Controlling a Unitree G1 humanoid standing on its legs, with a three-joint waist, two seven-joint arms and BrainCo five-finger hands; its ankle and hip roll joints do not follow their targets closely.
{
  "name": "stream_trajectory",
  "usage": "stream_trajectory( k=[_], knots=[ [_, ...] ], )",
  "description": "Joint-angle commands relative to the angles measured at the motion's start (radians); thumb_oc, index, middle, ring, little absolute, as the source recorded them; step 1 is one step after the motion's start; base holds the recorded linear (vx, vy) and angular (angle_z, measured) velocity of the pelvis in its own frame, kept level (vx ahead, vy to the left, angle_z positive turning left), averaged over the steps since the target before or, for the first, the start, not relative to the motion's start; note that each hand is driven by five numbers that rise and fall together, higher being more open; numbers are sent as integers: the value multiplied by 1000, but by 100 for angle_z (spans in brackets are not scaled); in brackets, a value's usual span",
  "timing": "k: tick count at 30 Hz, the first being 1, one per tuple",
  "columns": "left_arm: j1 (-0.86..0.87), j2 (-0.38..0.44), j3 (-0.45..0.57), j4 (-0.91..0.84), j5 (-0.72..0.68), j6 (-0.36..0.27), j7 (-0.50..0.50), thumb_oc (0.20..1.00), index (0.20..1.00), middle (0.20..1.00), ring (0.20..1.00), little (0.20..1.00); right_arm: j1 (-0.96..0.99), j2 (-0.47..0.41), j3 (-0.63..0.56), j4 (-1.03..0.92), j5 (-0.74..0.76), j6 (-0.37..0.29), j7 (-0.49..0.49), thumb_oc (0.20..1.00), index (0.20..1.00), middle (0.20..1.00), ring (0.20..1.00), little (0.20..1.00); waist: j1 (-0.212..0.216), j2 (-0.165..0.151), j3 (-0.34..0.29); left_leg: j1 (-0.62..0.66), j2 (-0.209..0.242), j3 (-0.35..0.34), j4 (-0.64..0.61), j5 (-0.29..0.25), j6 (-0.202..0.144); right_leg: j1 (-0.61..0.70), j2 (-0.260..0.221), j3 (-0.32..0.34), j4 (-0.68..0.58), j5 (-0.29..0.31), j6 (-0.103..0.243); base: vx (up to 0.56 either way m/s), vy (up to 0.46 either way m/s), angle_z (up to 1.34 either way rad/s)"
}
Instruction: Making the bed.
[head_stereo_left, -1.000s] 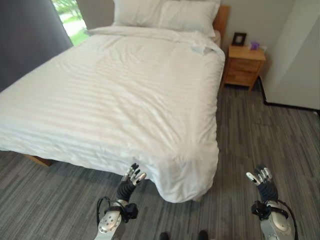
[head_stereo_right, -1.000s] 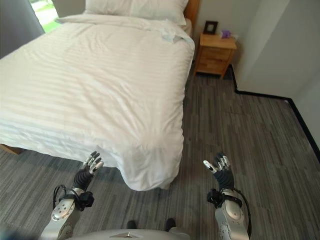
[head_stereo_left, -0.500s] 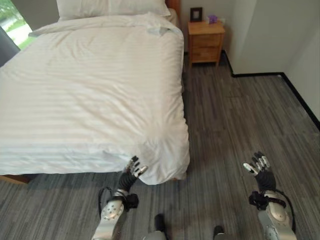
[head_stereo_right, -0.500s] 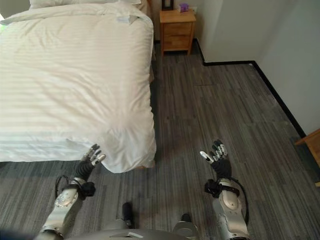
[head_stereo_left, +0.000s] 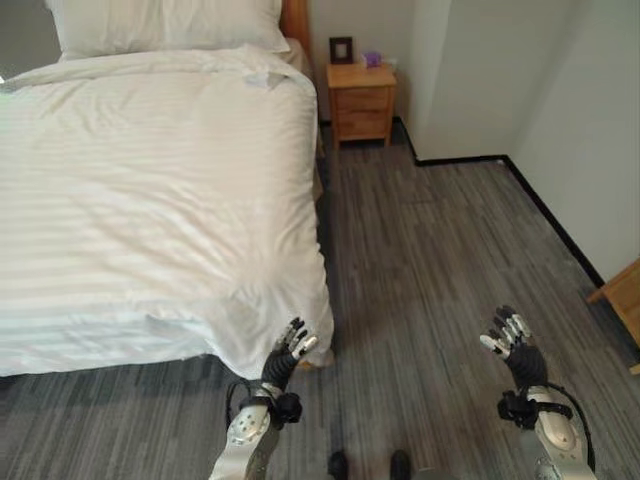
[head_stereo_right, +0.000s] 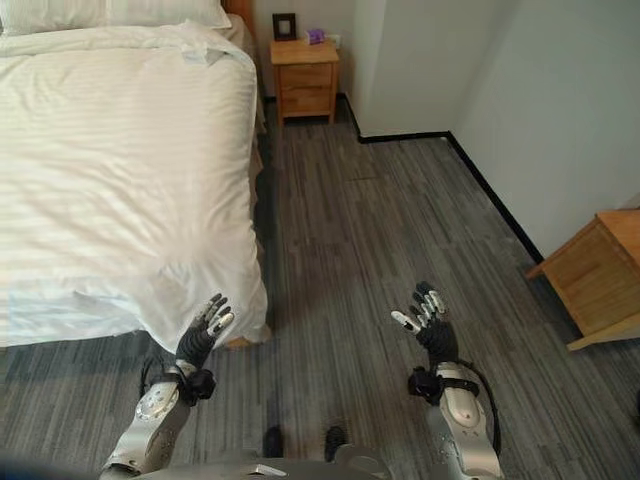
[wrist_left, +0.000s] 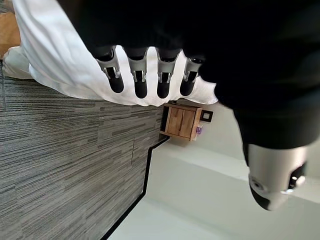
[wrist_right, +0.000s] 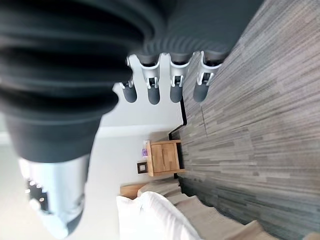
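Note:
A bed with a white striped duvet spread flat over it fills the left of the head views, and white pillows lie at its head. The duvet's near right corner hangs down toward the floor. My left hand is open, fingers straight, just below and in front of that corner, holding nothing. Over the grey floor to the right of the bed my right hand is held up open and empty. The duvet also shows past my left hand's fingers.
A wooden nightstand with a small picture frame and a purple item stands right of the bed's head. White walls with black skirting run along the right. Another wooden piece of furniture stands at the far right. Grey plank floor lies between.
The camera has swung right: the bed has slid left in the picture and more floor and wall show. Both hands stay open and raised as before.

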Motion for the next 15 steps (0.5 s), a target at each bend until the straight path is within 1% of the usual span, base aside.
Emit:
stream_trajectory(
  k=[1,5,6,7,9,10,11,12,13,14,15],
  knots=[
    [-8,43,46,-31,26,-43,-17,1000,1000,1000,1000,1000,-17,-21,29,-88,7,-19,52,1000,1000,1000,1000,1000,23,-44,-44,-23,-41,-38,31,33,-6,9,-3,36,-7,29,30,0,0,0],
    [28,37,59,-23,18,-37,-18,1000,1000,1000,1000,1000,-16,-17,21,-95,46,-22,60,1000,1000,1000,1000,1000,39,-47,-41,-15,-39,-48,39,26,-2,14,-4,31,1,26,28,10,-6,6],
    [42,35,233,-216,-96,-66,28,1000,1000,1000,1000,1000,-49,-31,-15,-74,198,2,59,1000,1000,1000,1000,1000,33,-54,-52,-1,58,26,21,-32,-51,-10,-13,40,1,22,42,3,12,4],
    [31,42,209,-203,-93,-52,1,1000,1000,1000,1000,1000,-39,-47,-21,-70,137,3,51,1000,1000,1000,1000,1000,23,-51,-60,5,54,27,13,-29,-50,-2,-11,44,-9,21,42,-15,49,-5],
    [27,67,180,-201,-30,-44,-15,1000,1000,1000,1000,1000,-16,-36,-37,-62,145,4,49,1000,1000,1000,1000,1000,7,-45,-59,13,46,33,18,-35,-47,1,-12,31,1,19,43,-66,71,-4],
    [24,67,176,-207,-40,-41,-6,1000,1000,1000,1000,1000,-12,-18,-33,-58,197,11,73,1000,1000,1000,1000,1000,0,-36,-46,13,50,51,16,-36,-38,-54,-13,18,75,27,53,-199,64,-1],
    [12,73,177,-209,-59,-40,-8,1000,1000,1000,1000,1000,-18,-19,-25,-55,204,16,92,1000,1000,1000,1000,1000,-11,-25,-14,4,62,57,27,-34,-33,-129,-4,17,199,42,69,-273,36,-10],
    [-7,80,171,-196,-64,-41,-6,1000,1000,1000,1000,1000,-24,-25,-14,-55,199,20,95,1000,1000,1000,1000,1000,-26,-23,9,-13,68,55,44,-30,-33,-183,7,46,278,54,94,-254,-8,-28],
    [-21,86,165,-183,-59,-41,0,1000,1000,1000,1000,1000,-26,-22,-6,-59,210,21,95,1000,1000,1000,1000,1000,-38,-22,24,-26,73,47,64,-29,-33,-208,18,83,318,59,109,-173,-97,-32],
    [-29,98,168,-179,-43,-38,18,1000,1000,1000,1000,1000,-25,-10,2,-69,242,22,92,1000,1000,1000,1000,1000,-38,-18,38,-35,87,46,82,-31,-36,-219,-9,101,330,62,116,-112,-180,-12],
    [-31,105,176,-183,-45,-39,29,1000,1000,1000,1000,1000,-22,3,7,-82,268,22,94,1000,1000,1000,1000,1000,-28,-4,39,-44,114,50,84,-25,-45,-221,-78,85,316,68,103,-72,-239,2]
  ],
)
